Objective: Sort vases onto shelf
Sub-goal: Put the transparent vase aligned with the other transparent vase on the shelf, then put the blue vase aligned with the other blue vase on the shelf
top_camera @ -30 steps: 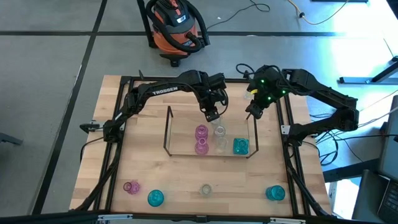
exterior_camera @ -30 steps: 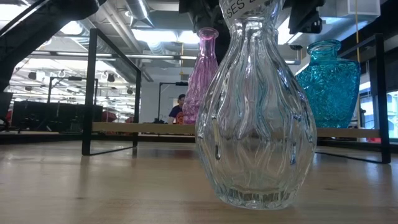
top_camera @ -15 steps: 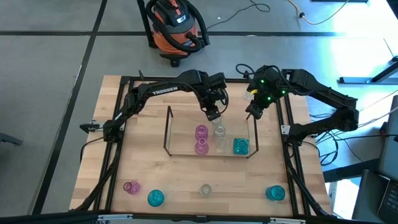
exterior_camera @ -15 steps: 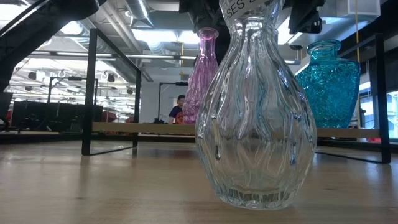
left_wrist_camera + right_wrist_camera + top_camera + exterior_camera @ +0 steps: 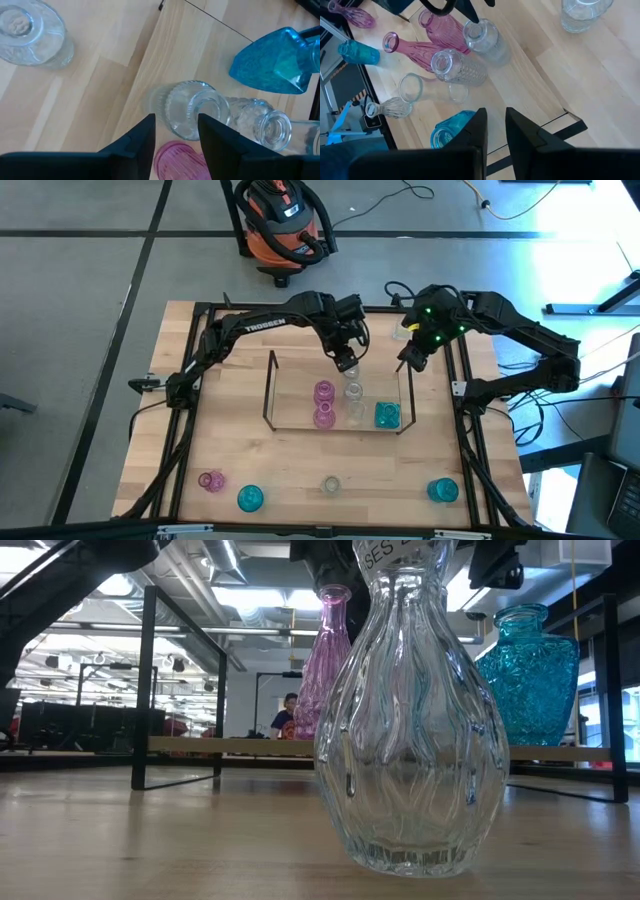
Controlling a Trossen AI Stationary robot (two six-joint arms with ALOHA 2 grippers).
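The shelf (image 5: pixel 268 390), a thin dark wire rack, stands mid-table. Upright on its wooden base are two pink vases (image 5: pixel 323 392), three clear vases (image 5: pixel 352 391) and a teal vase (image 5: pixel 387 415). My left gripper (image 5: pixel 346 364) hovers open just above the farthest clear vase (image 5: pixel 192 107), touching nothing. My right gripper (image 5: pixel 411 362) hangs slightly open and empty over the shelf's far right corner. Near the table's near edge stand a pink vase (image 5: pixel 210 480), two teal vases (image 5: pixel 250 498) and a clear vase (image 5: pixel 330 485). One more clear vase (image 5: pixel 580 12) stands beyond the shelf.
A black frame (image 5: pixel 190 380) edges the table. An orange shop vacuum (image 5: pixel 285 225) sits on the floor beyond the far edge. The near clear vase (image 5: pixel 410 720) fills the low view. Bare wood lies left of the shelf and between shelf and near vases.
My right gripper has barely moved. The vases and shelf have stayed where they were.
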